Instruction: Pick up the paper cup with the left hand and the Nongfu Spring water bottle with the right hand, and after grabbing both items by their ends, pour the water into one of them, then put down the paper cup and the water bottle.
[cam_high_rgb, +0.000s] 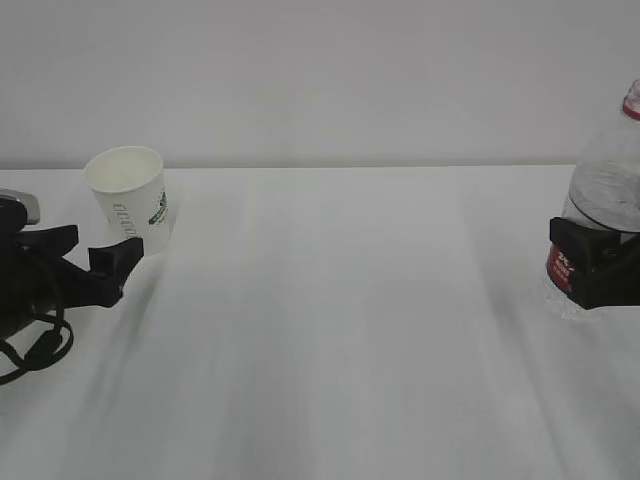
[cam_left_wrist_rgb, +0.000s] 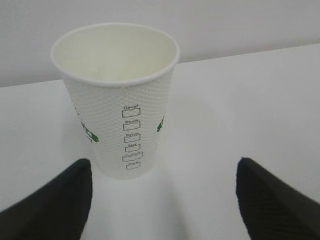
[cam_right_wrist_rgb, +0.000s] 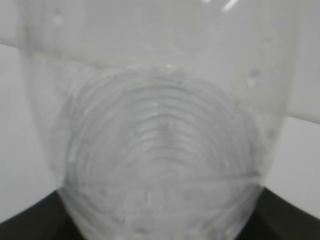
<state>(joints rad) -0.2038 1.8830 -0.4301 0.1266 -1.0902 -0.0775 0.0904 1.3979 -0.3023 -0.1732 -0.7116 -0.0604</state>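
White table (cam_high_rgb: 330, 330): left end effector (cam_high_rgb: 128, 243) open by cup (cam_high_rgb: 130, 200) (apart); right end effector (cam_high_rgb: 592, 272) clamps bottle (cam_high_rgb: 605, 190).

Bright, flat, diffuse light washes out the white table (cam_high_rgb: 330, 330), shadows faint and soft, exterior view slightly hazy, bottle (cam_right_wrist_rgb: 160, 150) blurred out of focus close to the right wrist camera.

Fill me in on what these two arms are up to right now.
The left hand sits open in front of the paper cup, fingers apart and not touching it; the cup stands upright on the white table. The right hand is clamped around the Nongfu Spring water bottle at its label, at the table's right edge. From here the cup looks empty, so no pouring seems done.
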